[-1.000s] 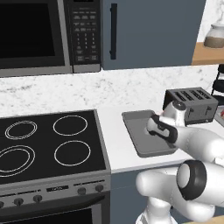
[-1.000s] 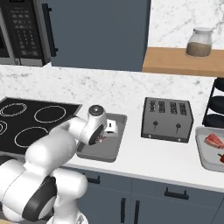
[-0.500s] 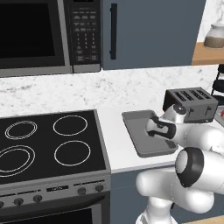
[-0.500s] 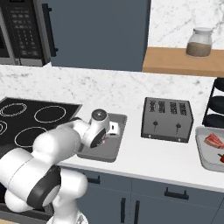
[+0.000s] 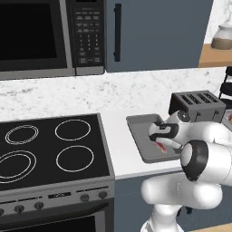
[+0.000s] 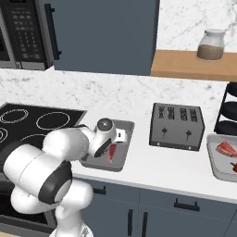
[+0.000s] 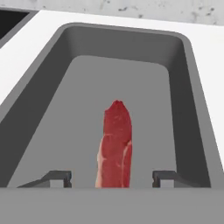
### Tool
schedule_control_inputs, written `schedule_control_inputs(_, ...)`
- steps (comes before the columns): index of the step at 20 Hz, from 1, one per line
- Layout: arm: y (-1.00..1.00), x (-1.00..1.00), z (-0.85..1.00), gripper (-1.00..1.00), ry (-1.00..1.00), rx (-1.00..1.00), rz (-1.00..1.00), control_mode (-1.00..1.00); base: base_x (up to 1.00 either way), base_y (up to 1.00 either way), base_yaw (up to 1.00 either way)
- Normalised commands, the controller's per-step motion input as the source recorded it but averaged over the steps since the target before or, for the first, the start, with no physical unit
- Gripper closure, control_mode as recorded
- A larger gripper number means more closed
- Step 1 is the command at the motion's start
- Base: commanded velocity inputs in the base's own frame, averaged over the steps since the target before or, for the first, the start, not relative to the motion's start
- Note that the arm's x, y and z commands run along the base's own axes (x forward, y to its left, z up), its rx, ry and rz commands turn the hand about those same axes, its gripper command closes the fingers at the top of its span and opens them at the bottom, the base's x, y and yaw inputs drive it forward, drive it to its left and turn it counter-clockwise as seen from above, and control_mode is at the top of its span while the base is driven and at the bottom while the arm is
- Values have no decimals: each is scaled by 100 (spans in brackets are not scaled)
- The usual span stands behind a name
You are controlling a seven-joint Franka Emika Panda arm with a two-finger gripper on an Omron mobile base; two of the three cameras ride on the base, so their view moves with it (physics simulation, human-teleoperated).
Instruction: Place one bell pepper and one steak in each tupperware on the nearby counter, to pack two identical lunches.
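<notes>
My claw (image 7: 112, 177) hangs open over a raw pink-red steak slab (image 7: 115, 146) in the shallow grey rectangular tupperware (image 7: 189, 109)
The steak lies on the tray floor between my spread fingertips, gripped by neither. The tray sits on the white counter (image 6: 152, 169) beside the stove. I judge that lifting carelessly could snag the meat and drag it out

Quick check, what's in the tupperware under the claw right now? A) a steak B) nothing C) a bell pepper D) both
A: the hand view shows one steak lying on the floor of the grey tupperware, between the spread fingertips of the claw, with no bell pepper in it.
</notes>
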Motion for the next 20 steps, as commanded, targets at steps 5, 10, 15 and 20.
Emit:
schedule_control_inputs(5,0,-14,35,-100,0,0,0,-100,0,0,0)
schedule_control_inputs(10,1,-91,100,-100,0,0,0,-100,0,0,0)
schedule_control_inputs(15,31,-100,63,-100,0,-3,0,-100,0,0,0)
schedule_control_inputs(20,63,-100,30,-100,-7,-3,0,-100,0,0,0)
